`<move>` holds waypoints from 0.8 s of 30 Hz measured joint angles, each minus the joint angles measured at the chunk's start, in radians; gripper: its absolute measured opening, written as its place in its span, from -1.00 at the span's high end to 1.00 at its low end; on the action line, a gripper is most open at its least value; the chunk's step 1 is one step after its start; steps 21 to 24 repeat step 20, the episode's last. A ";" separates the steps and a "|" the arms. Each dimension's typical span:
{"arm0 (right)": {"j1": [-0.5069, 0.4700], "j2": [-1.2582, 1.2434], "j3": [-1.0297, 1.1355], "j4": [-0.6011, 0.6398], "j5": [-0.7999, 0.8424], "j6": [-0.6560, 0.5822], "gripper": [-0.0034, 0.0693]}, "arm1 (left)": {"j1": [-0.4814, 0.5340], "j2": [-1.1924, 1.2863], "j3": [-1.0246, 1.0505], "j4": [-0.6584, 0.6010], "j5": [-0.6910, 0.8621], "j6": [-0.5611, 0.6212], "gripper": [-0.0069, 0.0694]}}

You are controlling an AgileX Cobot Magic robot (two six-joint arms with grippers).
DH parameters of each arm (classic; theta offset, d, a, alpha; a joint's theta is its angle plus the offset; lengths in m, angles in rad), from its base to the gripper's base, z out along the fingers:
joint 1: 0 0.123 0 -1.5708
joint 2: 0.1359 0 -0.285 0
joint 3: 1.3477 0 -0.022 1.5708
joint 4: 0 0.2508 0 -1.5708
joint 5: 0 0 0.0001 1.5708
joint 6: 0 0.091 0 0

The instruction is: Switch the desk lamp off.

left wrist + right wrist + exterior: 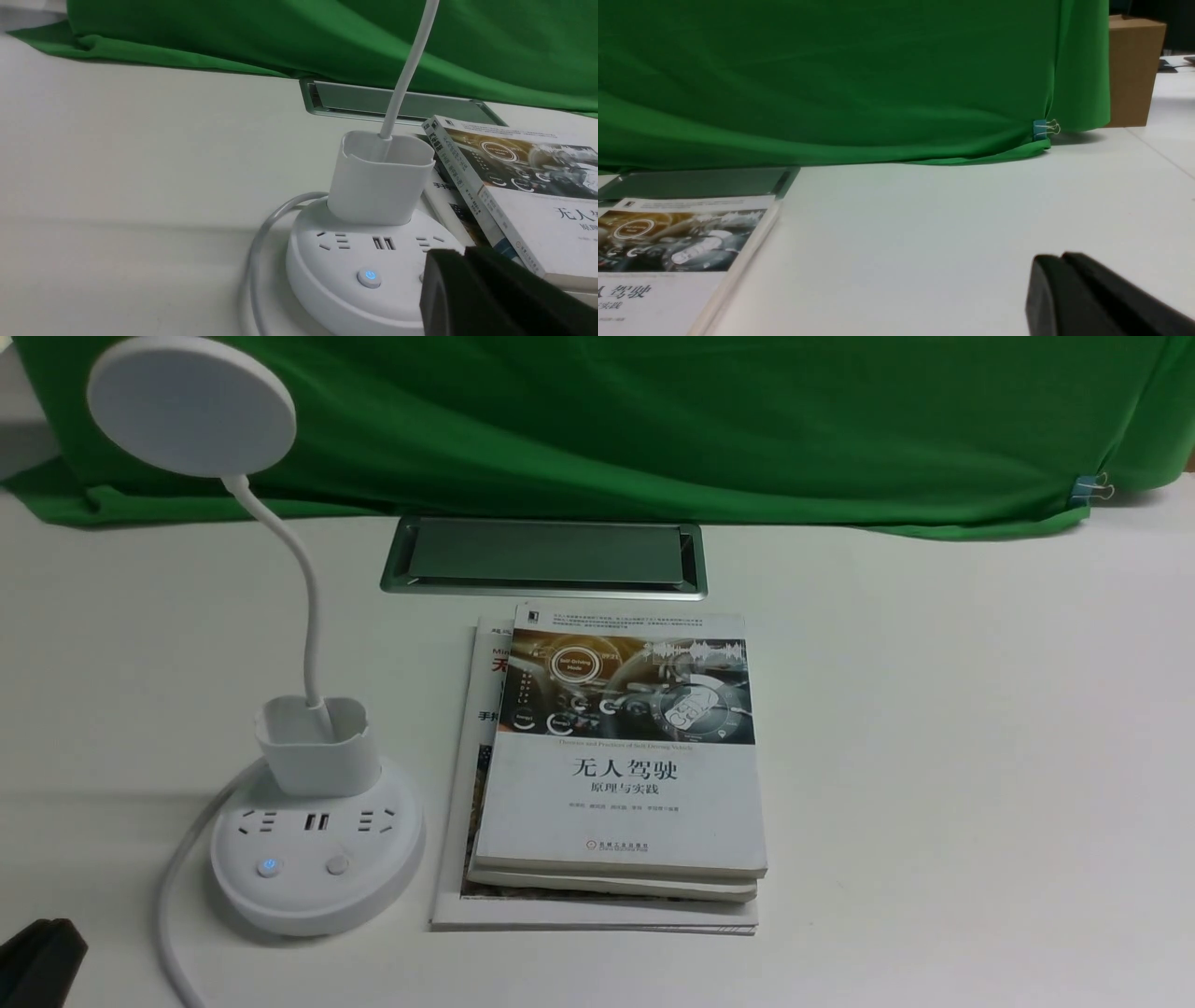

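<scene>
The white desk lamp (317, 840) stands at the front left of the table, with its disc head (191, 406) up at the far left, a bendy neck, a small cup holder (316, 747) and a round socket base. The base has two buttons: the left one (269, 867) glows blue, the right one (337, 865) is plain. In the left wrist view the lit button (369, 277) shows and my left gripper (465, 254) is shut, empty, close in front of the base, hiding the other button. It shows at the front view's bottom left corner (37, 957). My right gripper (1062, 258) is shut and empty over bare table.
A stack of books (616, 775) lies right beside the lamp base. A metal cable hatch (543, 555) is set in the table behind them. Green cloth (653, 420) covers the back. The lamp's white cord (177, 887) loops off the front left. A cardboard box (1134, 70) stands far right.
</scene>
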 joint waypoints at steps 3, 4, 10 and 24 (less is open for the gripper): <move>0.000 0.000 0.000 0.000 0.000 0.000 0.81 | 0.012 0.000 0.000 0.000 0.000 0.000 0.77; 0.000 0.000 0.000 0.000 0.000 0.000 0.81 | 0.019 0.000 0.000 0.000 0.000 0.000 0.77; 0.000 0.000 0.000 0.000 0.001 0.000 0.81 | 0.050 0.000 0.000 0.000 0.000 0.001 0.77; 0.000 0.000 0.000 0.000 0.001 0.000 0.81 | 0.051 0.000 0.000 0.000 0.000 0.001 0.77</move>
